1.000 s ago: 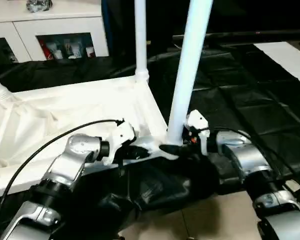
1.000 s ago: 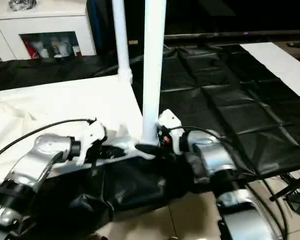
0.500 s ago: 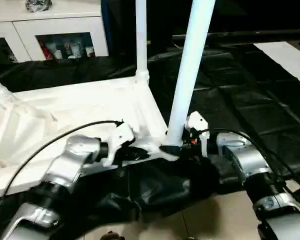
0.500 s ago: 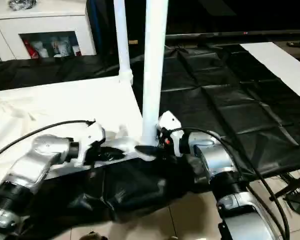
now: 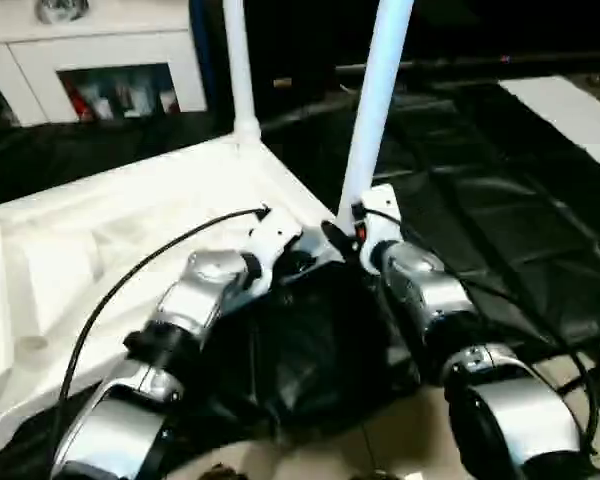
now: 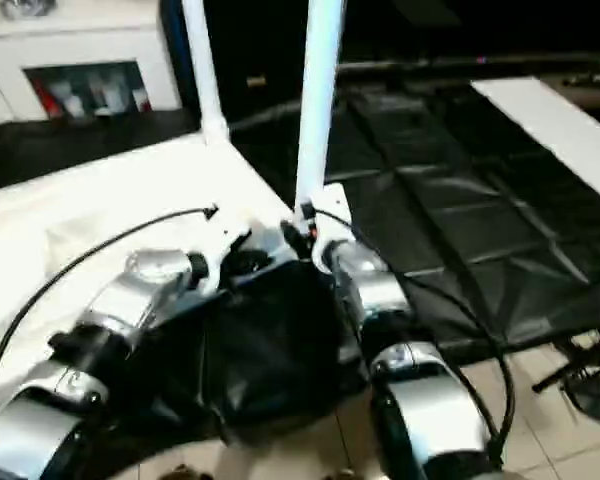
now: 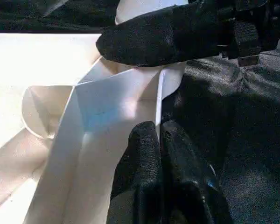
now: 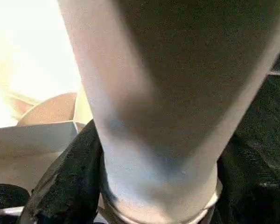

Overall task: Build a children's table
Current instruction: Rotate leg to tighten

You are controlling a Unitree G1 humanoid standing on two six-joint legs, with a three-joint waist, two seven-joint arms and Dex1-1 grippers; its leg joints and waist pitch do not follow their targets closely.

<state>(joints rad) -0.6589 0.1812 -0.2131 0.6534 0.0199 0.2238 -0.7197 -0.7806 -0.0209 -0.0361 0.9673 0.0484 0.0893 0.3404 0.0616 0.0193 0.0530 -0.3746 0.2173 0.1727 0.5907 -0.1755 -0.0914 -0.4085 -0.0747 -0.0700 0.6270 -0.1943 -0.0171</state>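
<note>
The white tabletop lies underside up on black cloth. One white leg stands in its far corner socket. A second leg rises from the near corner, tilted slightly to the right. My right gripper is closed around this leg's base, and the right wrist view shows the leg with a black finger against it. Just left of that corner, my left gripper is shut on the tabletop's thin rim. The right gripper's finger crosses above it.
A white cabinet with glass doors stands at the back left. Black cloth covers the work surface and hangs over its front edge. A white board lies at the far right, and tiled floor shows below.
The tabletop has turned, so it sits differently in the picture. Both grippers stay at the tabletop's near corner, the right one still at the leg's base.
</note>
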